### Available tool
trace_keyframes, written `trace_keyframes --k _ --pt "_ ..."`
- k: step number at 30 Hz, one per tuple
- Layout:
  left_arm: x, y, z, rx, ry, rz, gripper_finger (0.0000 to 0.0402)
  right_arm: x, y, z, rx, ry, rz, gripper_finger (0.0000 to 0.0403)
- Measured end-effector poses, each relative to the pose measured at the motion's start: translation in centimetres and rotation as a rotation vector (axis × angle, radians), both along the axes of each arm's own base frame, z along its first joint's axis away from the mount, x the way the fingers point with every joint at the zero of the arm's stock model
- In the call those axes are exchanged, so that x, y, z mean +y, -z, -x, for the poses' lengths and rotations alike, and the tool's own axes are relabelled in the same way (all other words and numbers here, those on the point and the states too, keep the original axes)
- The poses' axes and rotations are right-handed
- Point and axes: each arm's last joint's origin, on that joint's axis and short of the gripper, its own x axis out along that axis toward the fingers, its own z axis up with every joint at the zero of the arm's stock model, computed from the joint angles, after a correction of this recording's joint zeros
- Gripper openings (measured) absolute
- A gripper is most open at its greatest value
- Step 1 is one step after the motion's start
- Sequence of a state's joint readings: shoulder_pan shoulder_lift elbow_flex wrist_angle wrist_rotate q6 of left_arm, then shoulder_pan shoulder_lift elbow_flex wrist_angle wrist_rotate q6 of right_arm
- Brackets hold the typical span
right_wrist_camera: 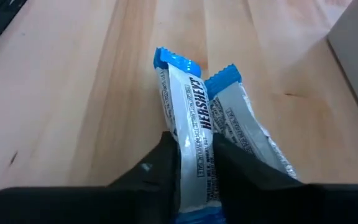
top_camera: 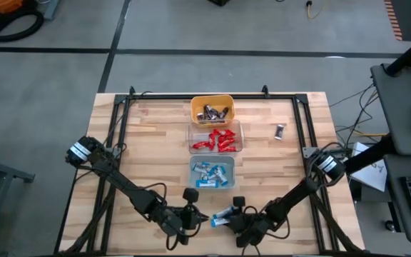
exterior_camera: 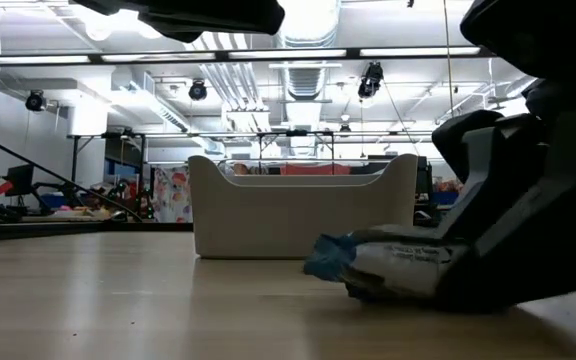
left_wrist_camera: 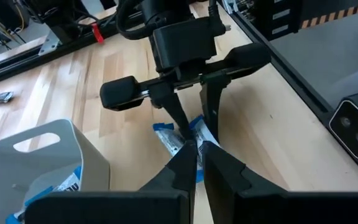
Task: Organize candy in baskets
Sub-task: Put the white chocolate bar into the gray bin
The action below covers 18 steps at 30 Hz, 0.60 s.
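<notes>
At the bottom centre of the high view, the right gripper (top_camera: 228,216) pinches a blue-and-white candy bar (right_wrist_camera: 188,124) lying on the table (top_camera: 155,143), apparently to lift it. The left gripper (top_camera: 195,216) waits closed alongside. Beyond stand the pale blue basket (top_camera: 213,173), clear basket (top_camera: 215,137) and yellow basket (top_camera: 212,108), sorted by wrapper.

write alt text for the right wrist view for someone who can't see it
The right hand grips one of two blue-and-white wrapped candy bars, its dark fingers on either side of the wrapper. The second bar lies touching it on the light wooden table.
</notes>
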<state>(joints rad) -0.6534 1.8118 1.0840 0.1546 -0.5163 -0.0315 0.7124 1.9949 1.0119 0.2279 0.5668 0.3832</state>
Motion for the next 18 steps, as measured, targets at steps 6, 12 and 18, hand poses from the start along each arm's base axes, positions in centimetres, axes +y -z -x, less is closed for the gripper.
trace_keyframes --k 6,12,18 --pt "0.6 -0.1 -0.2 -0.054 -0.139 -0.074 0.0011 -0.3 -0.8 0.1 -0.009 0.014 0.009 0.0039" --pt "1.4 -1.4 -0.3 -0.089 -0.172 -0.108 0.0011 -0.6 -3.0 0.4 -0.02 0.054 -0.025 0.0044" --pt "2.6 -3.0 -0.3 -0.111 -0.195 -0.117 0.0011 -0.7 -3.9 0.6 -0.029 0.068 -0.059 0.0037"
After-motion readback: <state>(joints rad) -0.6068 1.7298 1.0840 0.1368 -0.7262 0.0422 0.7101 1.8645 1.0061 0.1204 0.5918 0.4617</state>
